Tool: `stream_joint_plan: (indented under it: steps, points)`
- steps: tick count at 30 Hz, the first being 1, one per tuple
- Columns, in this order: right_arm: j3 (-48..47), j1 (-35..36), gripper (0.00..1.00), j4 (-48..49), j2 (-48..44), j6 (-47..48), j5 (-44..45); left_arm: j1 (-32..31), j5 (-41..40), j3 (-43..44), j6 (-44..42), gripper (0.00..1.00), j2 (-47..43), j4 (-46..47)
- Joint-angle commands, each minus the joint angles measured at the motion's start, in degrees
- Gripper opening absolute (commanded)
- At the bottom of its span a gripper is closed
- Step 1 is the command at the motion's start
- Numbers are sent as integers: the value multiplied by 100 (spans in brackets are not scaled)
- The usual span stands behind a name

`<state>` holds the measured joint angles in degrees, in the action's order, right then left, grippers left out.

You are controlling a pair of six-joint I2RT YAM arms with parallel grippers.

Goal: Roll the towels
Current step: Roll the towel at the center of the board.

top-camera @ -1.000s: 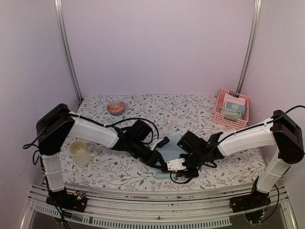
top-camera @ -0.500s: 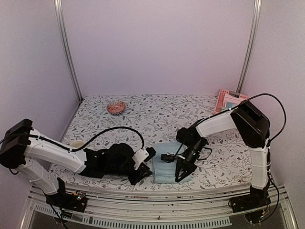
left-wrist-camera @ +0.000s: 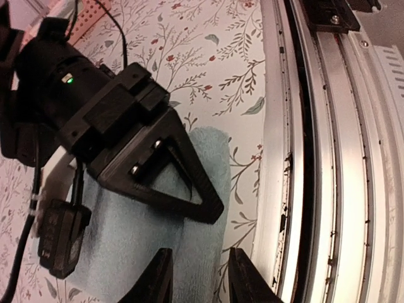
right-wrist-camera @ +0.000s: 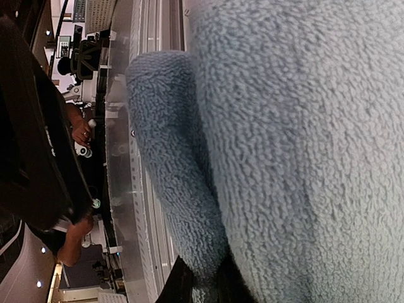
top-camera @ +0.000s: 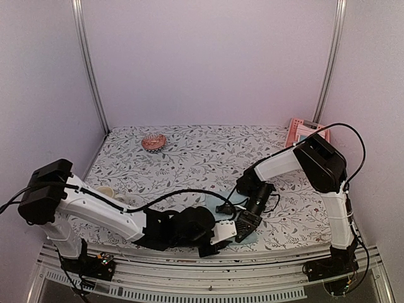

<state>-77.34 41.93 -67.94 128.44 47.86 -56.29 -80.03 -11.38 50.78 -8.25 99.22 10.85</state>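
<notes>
**Barely begun: one towel down, no roll made yet**

Only one of the towels is laid out, the light blue towel [left-wrist-camera: 145,221], and it lies on the flowered tabletop [top-camera: 189,151] close to the near edge, just beside the metal rail, between the two arms. It is spread mostly flat. Nothing in any view looks like a finished roll, so I judge the task to be in its first stage, with almost all of the rolling left to do. There are more towels in the pink basket. The pink basket [top-camera: 304,128] at the far right is largely hidden behind the right arm.

The towel is pale blue terry, soft and looped, with a thick rounded lip along one side where the cloth doubles over. That lip may be the start of a turn or only a fold; I cannot say which.

The right gripper [left-wrist-camera: 211,211] is narrow, its tips drawn together on the towel. Its own wrist view shows the fingers nipping that doubled edge. The left gripper [left-wrist-camera: 199,281] stands partly apart over the near edge of the towel, with cloth showing in the gap and nothing clamped.
</notes>
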Motion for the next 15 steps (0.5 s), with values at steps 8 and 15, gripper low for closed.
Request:
stream_joint_plan:
  steps: [8,15]
  points:
    - [8,-40,6,-65,253,200,160,-50,-532,867,-951,31,1125,-810]
    - [-20,-45,6,-65,273,250,61,13,-413,933,-951,20,1283,-944]
